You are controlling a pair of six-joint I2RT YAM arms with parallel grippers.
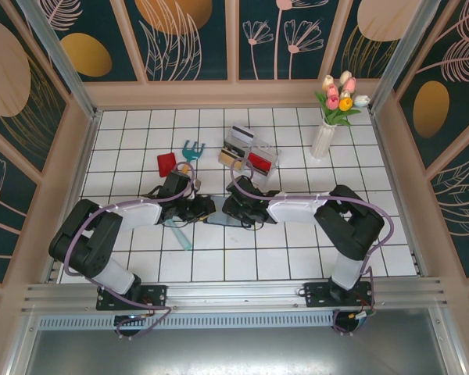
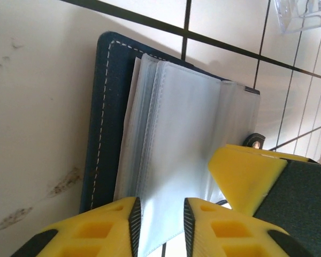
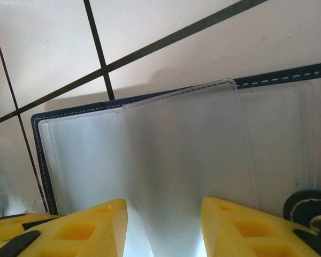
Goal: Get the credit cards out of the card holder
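Note:
The card holder point(image 1: 221, 215) lies open on the tiles between my two grippers. Its navy cover point(image 2: 104, 123) and clear pocket pages point(image 2: 182, 134) face up, and I see no card in the pages. My left gripper point(image 2: 160, 206) stands open with the edge of one clear page between its fingers. My right gripper point(image 3: 163, 206) is open too, low over a clear page point(image 3: 187, 160). One yellow finger of the right gripper point(image 2: 246, 171) rests by the clasp tab point(image 2: 255, 142). A red spatula point(image 1: 166, 163) lies flat at the left, and a tan card point(image 1: 228, 156) sits by the clear box.
A clear plastic compartment box point(image 1: 252, 150) holding card-like pieces stands just behind the grippers. A teal fork-shaped tool point(image 1: 191, 148) lies next to the red spatula. A white vase of tulips point(image 1: 327, 134) stands back right. Wooden walls enclose the table.

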